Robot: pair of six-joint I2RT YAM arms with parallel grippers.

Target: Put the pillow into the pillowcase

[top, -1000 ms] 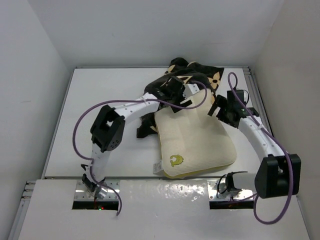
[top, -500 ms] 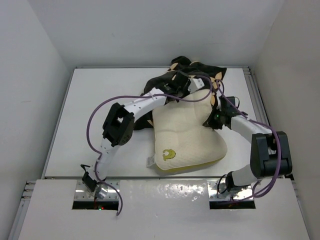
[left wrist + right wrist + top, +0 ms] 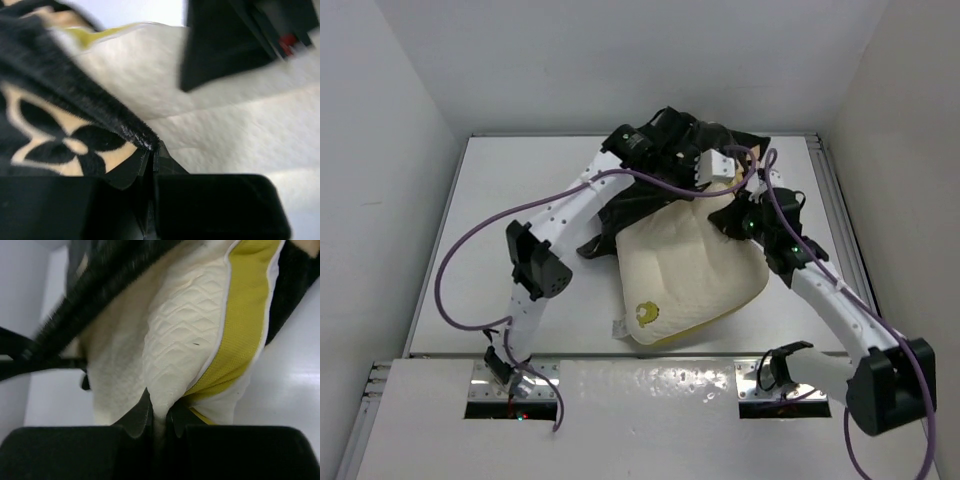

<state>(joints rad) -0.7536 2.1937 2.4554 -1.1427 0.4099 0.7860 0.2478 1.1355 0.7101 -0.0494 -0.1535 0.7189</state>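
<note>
Black fuzzy cloth with tan flowers is the pillowcase (image 3: 655, 200). From above, it sits bunched over the far end of the pillow (image 3: 685, 270). The cream pillow is held up off the white table (image 3: 520, 200) at its far end, with its green logo (image 3: 645, 313) at the near end. The left gripper (image 3: 700, 168) is at the pillow's far edge, and the right gripper (image 3: 732, 217) is at the pillow's far right corner.

From the left wrist, the left gripper (image 3: 152, 150) is squeezed tight on the edge of the pillowcase (image 3: 60, 115). The pillow (image 3: 225, 135) is just behind that edge.

From the right wrist, the right gripper (image 3: 159, 412) pinches a fold of the pillow (image 3: 185, 330). The yellow-green band (image 3: 245, 315) is right beside the pinch. The pillowcase (image 3: 115, 265) hangs over the pillow's far part.
</note>
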